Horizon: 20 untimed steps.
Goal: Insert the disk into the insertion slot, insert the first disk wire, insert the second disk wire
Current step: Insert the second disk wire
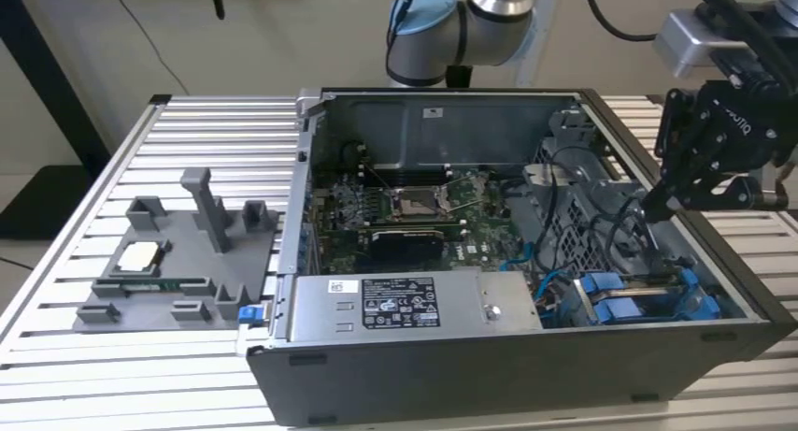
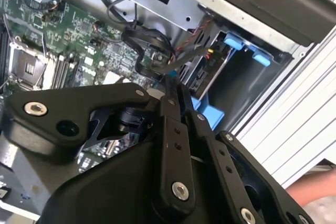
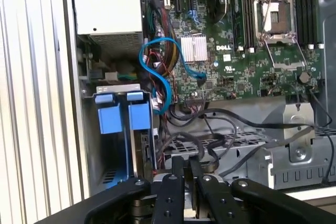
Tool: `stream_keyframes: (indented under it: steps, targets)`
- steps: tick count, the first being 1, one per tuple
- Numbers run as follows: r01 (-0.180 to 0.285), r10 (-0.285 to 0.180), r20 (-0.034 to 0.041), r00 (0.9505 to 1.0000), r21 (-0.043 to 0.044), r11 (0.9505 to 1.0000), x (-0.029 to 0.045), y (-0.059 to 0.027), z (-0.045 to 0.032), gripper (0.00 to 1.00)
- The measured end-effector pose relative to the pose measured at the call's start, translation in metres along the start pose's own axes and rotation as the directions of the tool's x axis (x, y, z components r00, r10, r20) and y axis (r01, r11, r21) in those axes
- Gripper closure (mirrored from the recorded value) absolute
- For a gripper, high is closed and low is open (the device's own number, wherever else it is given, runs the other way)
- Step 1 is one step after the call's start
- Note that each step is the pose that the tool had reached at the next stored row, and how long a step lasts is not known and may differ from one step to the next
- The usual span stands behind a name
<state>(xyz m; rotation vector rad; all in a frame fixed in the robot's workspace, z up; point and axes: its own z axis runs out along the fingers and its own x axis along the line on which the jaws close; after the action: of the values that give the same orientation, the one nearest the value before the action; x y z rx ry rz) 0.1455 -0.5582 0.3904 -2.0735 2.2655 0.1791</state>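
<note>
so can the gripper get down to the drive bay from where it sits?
Probably yes. The gripper hangs over the edge of the open case, beside the insertion slot with its blue rails. Loose black cables lie near the path, and its fingers look closed together.

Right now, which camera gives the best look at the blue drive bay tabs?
The first wrist view: the insertion slot and its blue tabs face the camera unobstructed. The exterior view shows the bay small and oblique; the second wrist view catches blue pieces behind the gripper.

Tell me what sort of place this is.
Probably a robotics test bench for computer assembly: an open computer case lies on a slatted aluminium table, beside a grey parts fixture, under a robot arm.
</note>
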Motion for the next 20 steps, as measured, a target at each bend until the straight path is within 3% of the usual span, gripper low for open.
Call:
stream_keyframes:
  steps: [8, 13, 17, 20]
  targets:
    - [0.015, -0.015, -0.0011, 0.9999, 0.0120, 0.9998, 0.0061, 0.0157, -0.0003, 0.84]
    - [0.016, -0.016, -0.0015, 0.9999, 0.0129, 0.9998, 0.0068, 0.0162, -0.0003, 0.84]
    - [0.016, -0.016, -0.0080, 0.9998, 0.0153, 0.9998, 0.0072, 0.0180, 0.0005, 0.84]
    - [0.016, -0.015, -0.0241, 0.9996, 0.0196, 0.9997, 0.0076, 0.0201, 0.0016, 0.84]
